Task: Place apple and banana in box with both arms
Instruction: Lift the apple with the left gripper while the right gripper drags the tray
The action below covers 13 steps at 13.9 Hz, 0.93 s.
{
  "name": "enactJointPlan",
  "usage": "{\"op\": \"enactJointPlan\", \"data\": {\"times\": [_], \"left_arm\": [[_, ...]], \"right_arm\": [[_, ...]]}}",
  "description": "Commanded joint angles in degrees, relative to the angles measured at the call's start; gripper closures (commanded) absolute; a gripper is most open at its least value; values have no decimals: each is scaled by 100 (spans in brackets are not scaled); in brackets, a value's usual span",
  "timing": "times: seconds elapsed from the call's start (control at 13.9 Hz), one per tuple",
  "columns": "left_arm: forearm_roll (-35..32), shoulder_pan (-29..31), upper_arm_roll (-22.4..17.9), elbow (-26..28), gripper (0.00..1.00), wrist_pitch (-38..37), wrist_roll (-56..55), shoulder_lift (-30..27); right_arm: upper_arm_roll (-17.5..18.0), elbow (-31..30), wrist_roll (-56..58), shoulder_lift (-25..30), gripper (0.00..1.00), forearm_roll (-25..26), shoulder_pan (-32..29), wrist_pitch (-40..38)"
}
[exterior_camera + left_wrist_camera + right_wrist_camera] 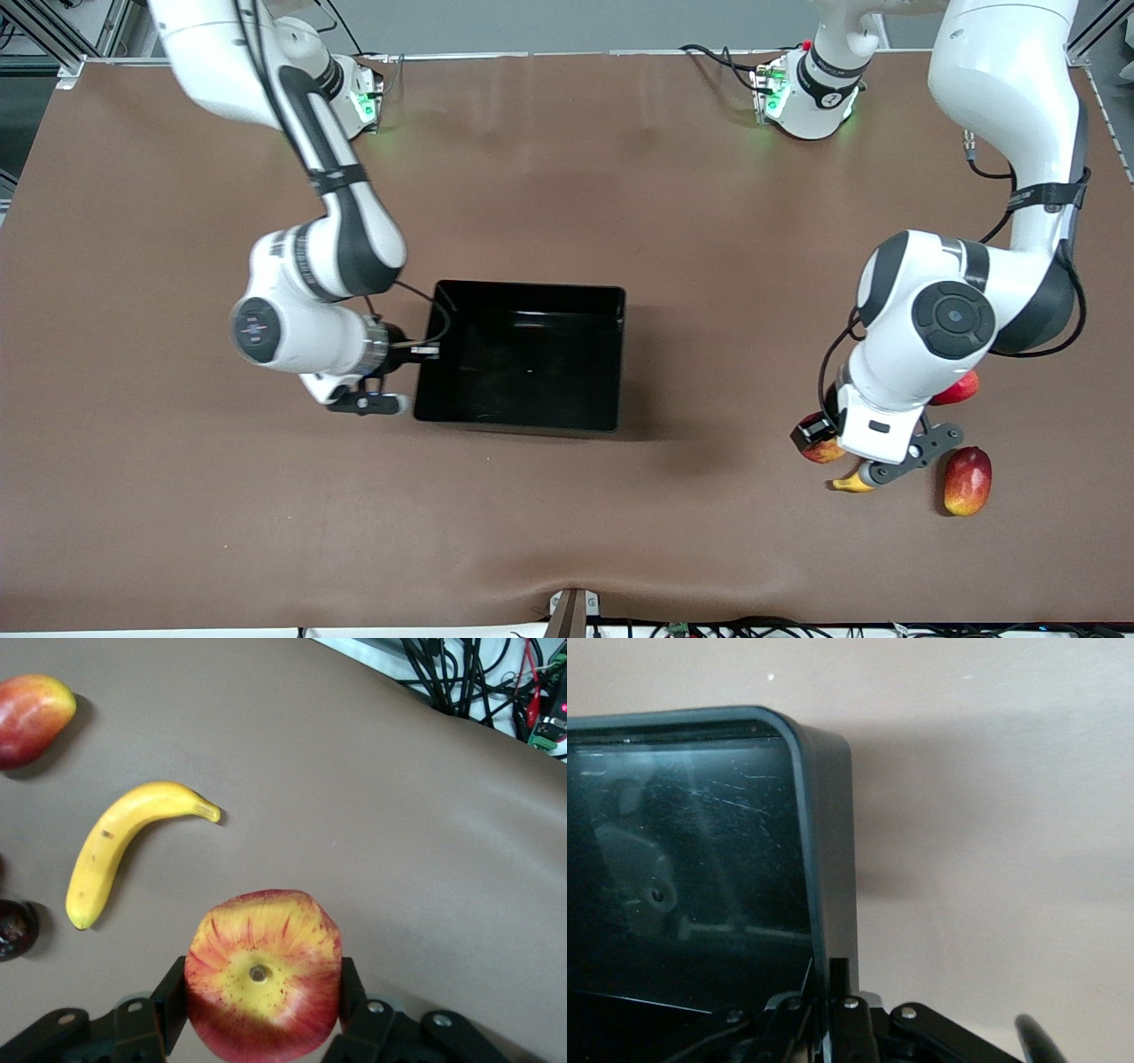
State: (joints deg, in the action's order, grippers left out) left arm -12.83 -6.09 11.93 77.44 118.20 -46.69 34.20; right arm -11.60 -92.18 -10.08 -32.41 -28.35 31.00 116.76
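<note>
The left claw (257, 1010) grips the apple (263, 973) across its middle, stem dimple facing the wrist camera, a finger (168, 997) pressed to each flank so the round fruit cannot roll out. It is at the left arm's end of the counter (567, 532), among the loose fruit; whether the apple has left the surface I cannot tell. The banana (124, 846) lies flat on the counter just beside the apple, untouched, with a mango-like fruit (967, 479) near it and a plain red fruit (959, 388) half hidden under the arm. The right claw (833, 1014) is closed on the rim of the box (523, 354), one finger inside the wall and one outside, at the edge toward the right arm's end of the counter, probably to move the bin toward the fruit. The box, in the middle of the counter and well apart from the fruit, holds nothing yet.
</note>
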Motion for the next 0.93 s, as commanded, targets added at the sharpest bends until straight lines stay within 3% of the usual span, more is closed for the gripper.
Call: {"op": "enactJointPlan", "data": {"times": [0.0, 0.29, 0.72, 0.79, 0.86], "left_arm": [[-80, -103, 2, 113, 100, -69, -278, -142], [-88, -130, 2, 104, 100, -69, -341, -142], [-88, -261, 2, 104, 100, -69, -454, -115], [-88, -296, 2, 104, 100, -69, -481, -98], [-97, -305, 2, 104, 100, -69, -481, -89]], "right_arm": [[-61, 164, -413, -72, 100, -268, 300, 40], [-61, 560, -1047, -388, 100, -259, 670, 66], [-61, 569, -1075, -635, 100, -259, 978, 505], [-61, 578, -1075, -687, 60, -259, 996, 671], [-61, 578, -1040, -705, 1, -198, 996, 768]]}}
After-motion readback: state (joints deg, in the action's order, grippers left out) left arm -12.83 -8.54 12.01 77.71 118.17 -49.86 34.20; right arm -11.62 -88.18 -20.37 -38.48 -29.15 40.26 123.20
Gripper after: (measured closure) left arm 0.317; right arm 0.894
